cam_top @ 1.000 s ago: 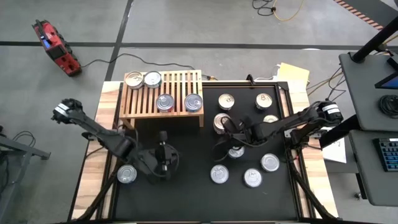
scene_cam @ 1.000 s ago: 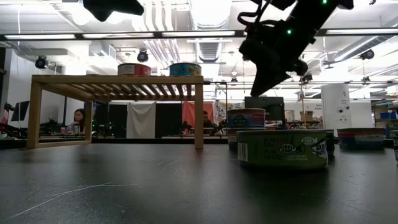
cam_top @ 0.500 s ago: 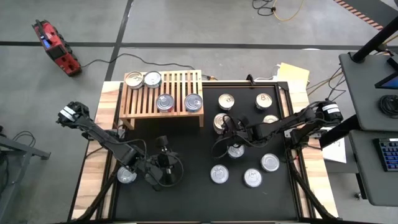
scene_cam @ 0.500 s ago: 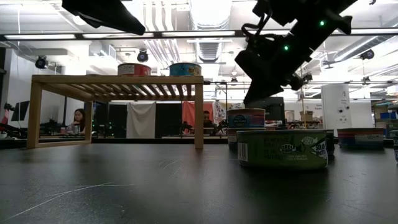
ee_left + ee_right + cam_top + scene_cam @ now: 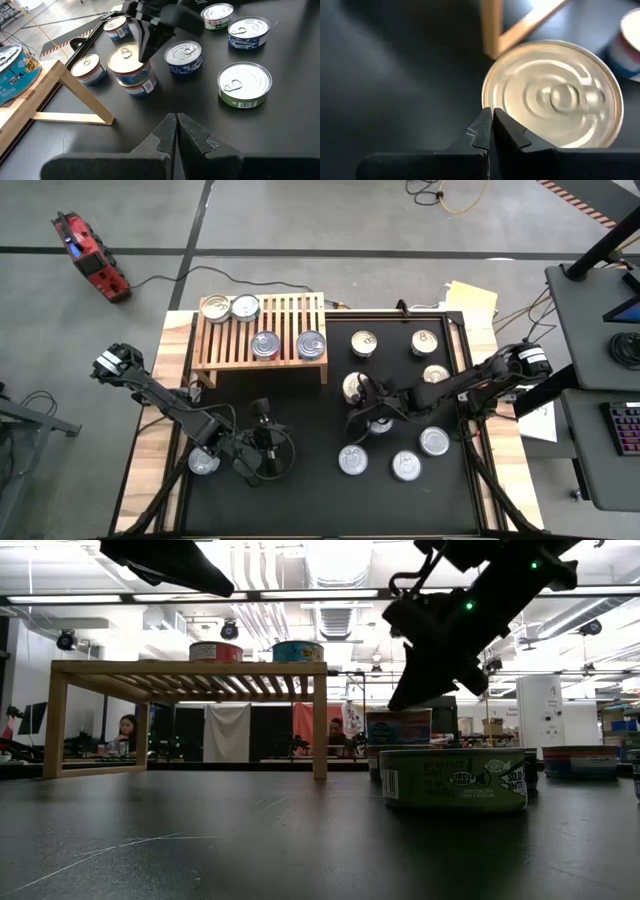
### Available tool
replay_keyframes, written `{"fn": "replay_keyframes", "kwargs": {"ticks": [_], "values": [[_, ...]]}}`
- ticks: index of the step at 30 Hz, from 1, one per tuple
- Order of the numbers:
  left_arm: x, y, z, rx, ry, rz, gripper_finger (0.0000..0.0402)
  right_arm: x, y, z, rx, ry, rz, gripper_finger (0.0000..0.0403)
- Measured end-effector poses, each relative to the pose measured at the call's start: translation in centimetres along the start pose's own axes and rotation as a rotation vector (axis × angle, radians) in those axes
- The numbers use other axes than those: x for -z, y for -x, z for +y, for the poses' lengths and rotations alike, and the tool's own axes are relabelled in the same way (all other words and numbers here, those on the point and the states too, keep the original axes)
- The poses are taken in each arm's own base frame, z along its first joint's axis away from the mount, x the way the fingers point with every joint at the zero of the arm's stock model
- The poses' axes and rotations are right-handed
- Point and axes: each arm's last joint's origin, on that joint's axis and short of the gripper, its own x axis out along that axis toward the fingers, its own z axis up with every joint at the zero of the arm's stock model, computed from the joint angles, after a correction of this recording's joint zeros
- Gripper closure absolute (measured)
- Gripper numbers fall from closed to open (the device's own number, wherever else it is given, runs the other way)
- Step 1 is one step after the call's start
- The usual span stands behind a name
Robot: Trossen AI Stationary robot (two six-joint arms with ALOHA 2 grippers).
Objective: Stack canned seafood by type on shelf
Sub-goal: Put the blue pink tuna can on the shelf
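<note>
Two stacked tins (image 5: pixel 133 69) sit seemingly just beneath the closed, empty right end effector (image 5: pixel 356 416).

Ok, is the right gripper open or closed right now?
Closed. In the right wrist view the right gripper's two dark fingers meet with no gap, empty, above a gold-lidded can beside the shelf leg.
</note>
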Motion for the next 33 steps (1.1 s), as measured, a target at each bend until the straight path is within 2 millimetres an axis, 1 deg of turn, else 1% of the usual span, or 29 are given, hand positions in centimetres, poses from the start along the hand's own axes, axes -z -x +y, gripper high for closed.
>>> {"fn": "replay_keyframes", "kwargs": {"ticks": [3, 6, 10, 13, 18, 22, 27, 29, 33], "values": [[0.0, 0.0, 0.0, 0.0, 0.0, 0.0, 0.0401, 0.0, 0.2, 0.5, -0.045, 0.019, -0.009, 0.0394], [0.0, 0.0, 0.0, 0.0, 0.0, 0.0, 0.0401, -0.2, 0.3, 0.7, -0.051, 0.026, -0.021, 0.0394], [0.0, 0.0, 0.0, 0.0, 0.0, 0.0, 0.0401, -0.3, 0.3, 0.6, 0.019, 0.034, -0.076, 0.0394], [0.0, 0.0, 0.0, 0.002, 0.007, 0.001, 0.0401, -0.3, 0.5, 0.4, 0.034, 0.028, -0.074, 0.0394], [0.2, -0.2, -0.2, 0.002, 0.0, 0.008, 0.0401, -0.7, 1.7, -0.3, 0.055, 0.028, -0.058, 0.0394], [0.7, -1.2, -1.3, 0.054, -0.05, 0.023, 0.0401, -1.6, 3.3, -0.8, 0.043, 0.023, -0.075, 0.0394], [0.6, -3.1, -3.4, 0.114, -0.148, -0.062, 0.0401, -2.3, 5.1, -1.4, 0.006, 0.026, -0.078, 0.0393], [0.6, -4.0, -3.8, 0.111, -0.164, -0.096, 0.0401, -2.3, 5.3, -1.6, 0.015, 0.035, -0.067, 0.0393], [0.5, -5.2, -3.7, 0.097, -0.153, -0.11, 0.0401, -1.9, 5.2, -1.9, 0.044, 0.063, -0.033, 0.0393]]}}
